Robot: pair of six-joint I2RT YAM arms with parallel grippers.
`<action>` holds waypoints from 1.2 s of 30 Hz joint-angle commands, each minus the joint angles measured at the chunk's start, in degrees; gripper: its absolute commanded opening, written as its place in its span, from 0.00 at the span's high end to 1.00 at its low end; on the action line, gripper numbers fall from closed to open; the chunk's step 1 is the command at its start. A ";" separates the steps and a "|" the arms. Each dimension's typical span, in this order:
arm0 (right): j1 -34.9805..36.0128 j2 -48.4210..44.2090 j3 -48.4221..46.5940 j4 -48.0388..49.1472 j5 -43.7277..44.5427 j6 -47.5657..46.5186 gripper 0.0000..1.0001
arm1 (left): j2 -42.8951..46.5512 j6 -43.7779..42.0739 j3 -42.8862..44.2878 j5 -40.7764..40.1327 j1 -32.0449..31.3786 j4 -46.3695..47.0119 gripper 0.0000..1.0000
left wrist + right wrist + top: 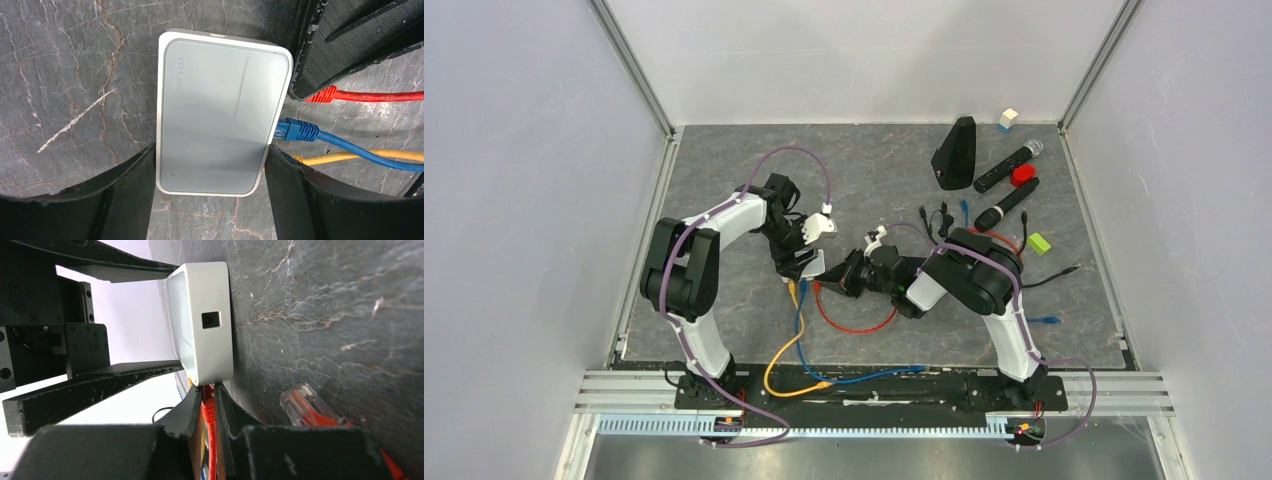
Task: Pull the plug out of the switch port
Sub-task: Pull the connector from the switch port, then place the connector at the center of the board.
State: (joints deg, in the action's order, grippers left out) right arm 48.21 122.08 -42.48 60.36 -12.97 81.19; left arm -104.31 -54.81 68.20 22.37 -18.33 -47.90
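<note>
The white switch [220,115] lies flat on the grey mat, and my left gripper [210,156] is shut on its two long sides. Red, blue and yellow plugs sit in ports on one edge: the red plug [322,95], the blue plug [297,130], the yellow plug [299,159]. My right gripper [208,396] is shut on the red plug [208,409] right at the switch [210,315]. From above, the switch [811,263] sits mid-table between the left gripper [805,254] and the right gripper [836,283].
The red cable [854,322] loops on the mat, and its loose clear end [305,405] lies beside my right fingers. Blue [864,376] and yellow [774,372] cables run toward the near edge. A black wedge [955,153], microphones [1007,165], a red disc [1024,174] and a green block [1038,243] lie back right.
</note>
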 commanded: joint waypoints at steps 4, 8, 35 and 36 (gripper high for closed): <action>-0.49 -0.68 -1.74 -4.82 -4.44 -6.06 1.00 | -1.86 1.68 0.35 0.53 -0.28 -1.84 0.45; -0.20 -0.70 2.33 0.05 -7.03 -4.83 1.00 | -1.95 2.00 0.26 -0.15 0.04 -1.45 0.45; -1.46 -32.72 3.06 -25.46 12.44 -31.58 1.00 | 1.09 1.85 -0.89 0.57 0.24 0.23 0.40; -1.81 -33.63 2.82 -25.77 13.32 -32.21 1.00 | 1.00 1.90 -0.88 0.57 0.28 0.16 0.40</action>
State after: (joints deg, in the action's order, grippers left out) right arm 47.51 93.12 -37.65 39.31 -7.49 54.48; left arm -104.20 -54.72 68.12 22.22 -18.33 -47.77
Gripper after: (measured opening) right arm 0.106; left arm 0.774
